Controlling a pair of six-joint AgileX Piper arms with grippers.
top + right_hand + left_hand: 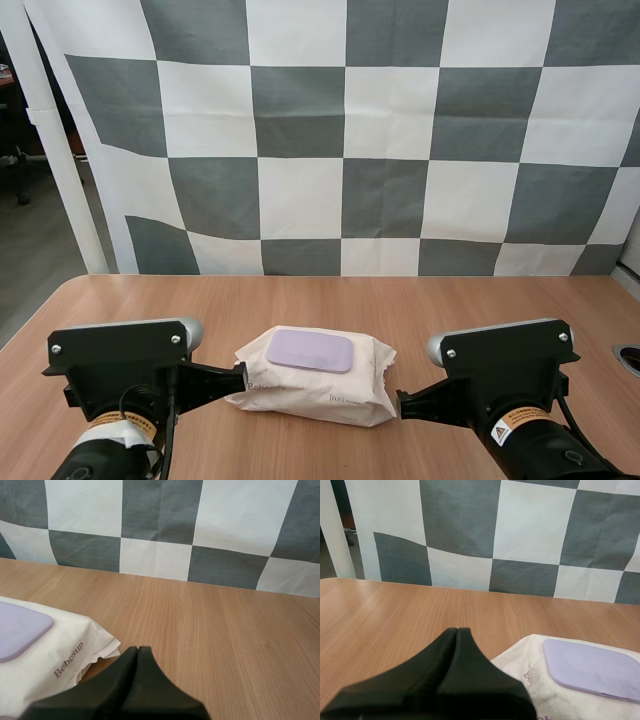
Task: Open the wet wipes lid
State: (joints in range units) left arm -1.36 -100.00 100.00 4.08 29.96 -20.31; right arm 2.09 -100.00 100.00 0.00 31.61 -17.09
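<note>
A cream pack of wet wipes (pixel 315 385) lies flat on the wooden table (pixel 400 300), its lilac lid (pixel 309 350) down flat on top. My left gripper (pixel 240 378) is shut with nothing in it, its tip at the pack's left end. On the other side, my right gripper (pixel 402 405) is shut too, its tip by the pack's right end. From the left wrist, the dark wedge of my left gripper (pixel 457 630) points past the pack (pixel 540 700) and lid (pixel 592 669). From the right wrist, my right gripper (pixel 137 650) sits just off the pack's crimped edge (pixel 100 652).
A round dark hole (pixel 628 358) sits in the table near its right edge. Bare wood stretches behind the pack toward the table's far edge.
</note>
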